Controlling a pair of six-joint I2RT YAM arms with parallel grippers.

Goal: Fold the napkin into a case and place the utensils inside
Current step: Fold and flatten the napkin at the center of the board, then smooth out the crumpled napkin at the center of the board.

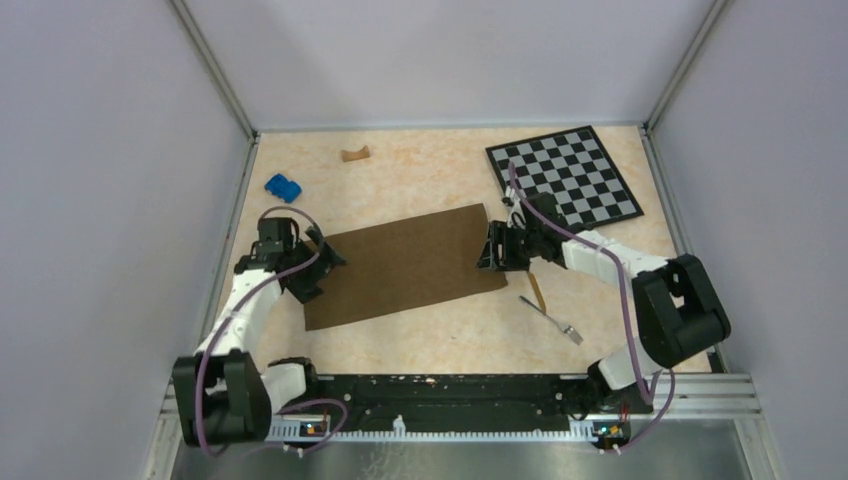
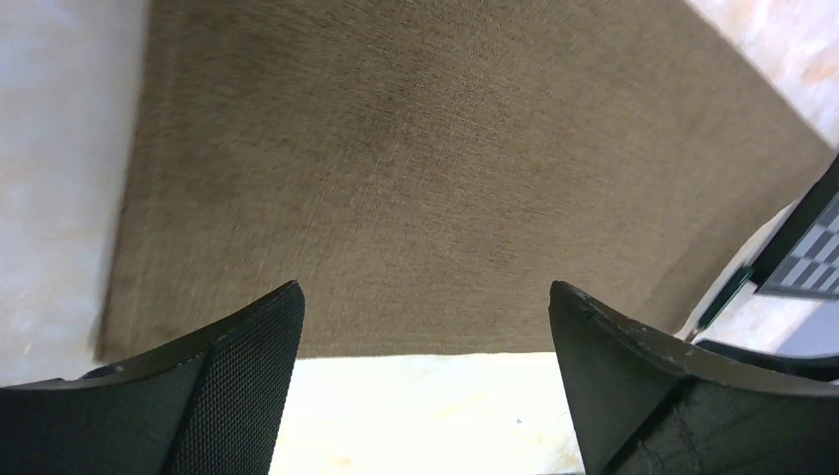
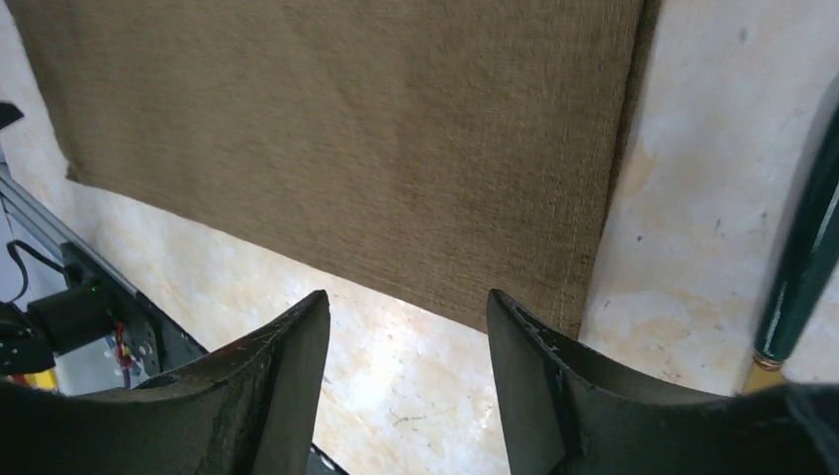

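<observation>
The dark-brown napkin (image 1: 405, 265) lies flat as a wide rectangle in the middle of the table. My left gripper (image 1: 318, 265) hovers at its left edge, jaws open and empty; in the left wrist view the cloth (image 2: 445, 168) lies just beyond the left gripper (image 2: 425, 297). My right gripper (image 1: 497, 250) sits at the napkin's right edge, also open and empty; in the right wrist view the right gripper (image 3: 408, 302) is over bare table by the cloth's (image 3: 346, 139) corner. The silver fork (image 1: 552, 318) and the dark-handled knife (image 1: 537, 290) lie right of the napkin; the knife (image 3: 806, 247) shows beside my right fingers.
A checkerboard (image 1: 565, 175) lies at the back right behind my right arm. A small blue block (image 1: 283, 187) sits at the back left, and a small tan piece (image 1: 355, 154) near the back wall. White walls enclose the table on three sides.
</observation>
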